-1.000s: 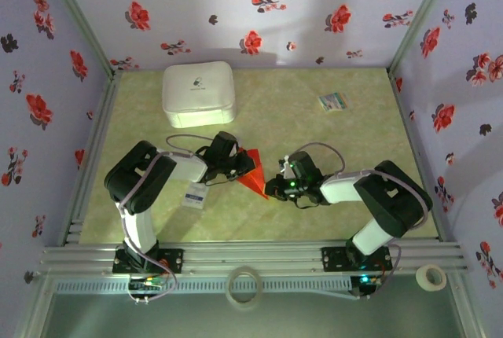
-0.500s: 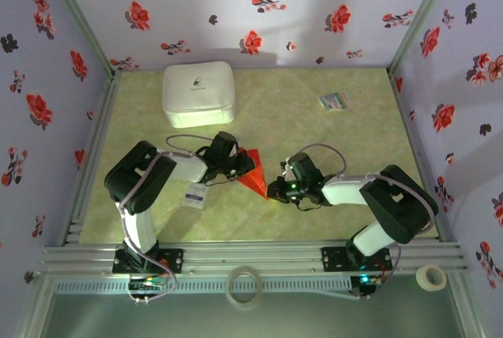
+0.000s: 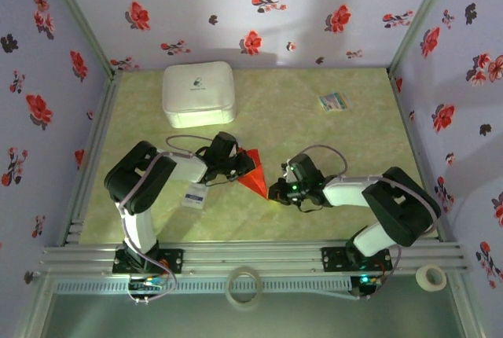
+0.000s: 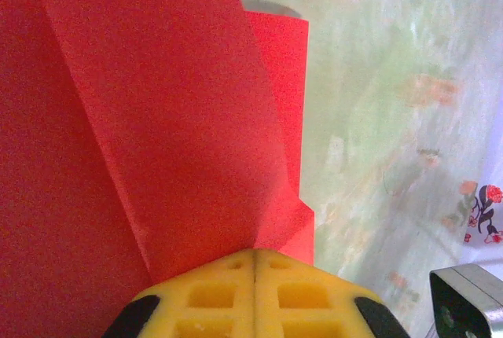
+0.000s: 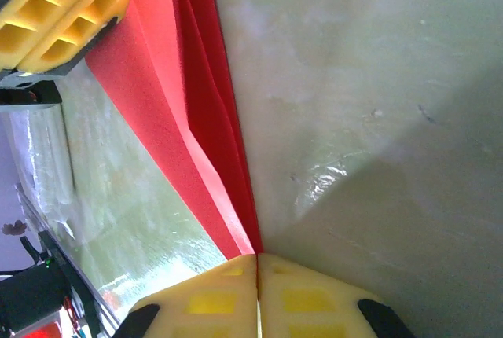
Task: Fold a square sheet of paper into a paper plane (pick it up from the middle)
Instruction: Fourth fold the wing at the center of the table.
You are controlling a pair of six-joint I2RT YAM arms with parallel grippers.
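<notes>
You have the red paper plane (image 3: pixel 253 174) just below the middle of the top view, a pointed red wedge lying low over the pale green table (image 3: pixel 314 141) between the two grippers. The left gripper (image 3: pixel 242 167) reaches in from the left and is shut, pressing down on top of the paper. The right gripper (image 3: pixel 273 191) comes in from the right and pinches the narrow lower tip.

In your left wrist view the yellow fingers (image 4: pixel 212 295) meet with no gap at the bottom of the frame, and the folded red layers (image 4: pixel 157 118) stretch upward from beneath them, covering the left half of the picture. In your right wrist view the yellow pads (image 5: pixel 212 299) are likewise pressed together at the bottom edge. The paper's point runs straight into their seam, with creased flaps (image 5: pixel 196 118) stretching to the upper left, where the other gripper's yellow fingers (image 5: pixel 63 16) show.

The white box (image 3: pixel 198 93) sits at the upper left of the table. A small multicoloured card (image 3: pixel 332 101) lies at the upper right, and a small white packet (image 3: pixel 194 196) lies under the left arm.
</notes>
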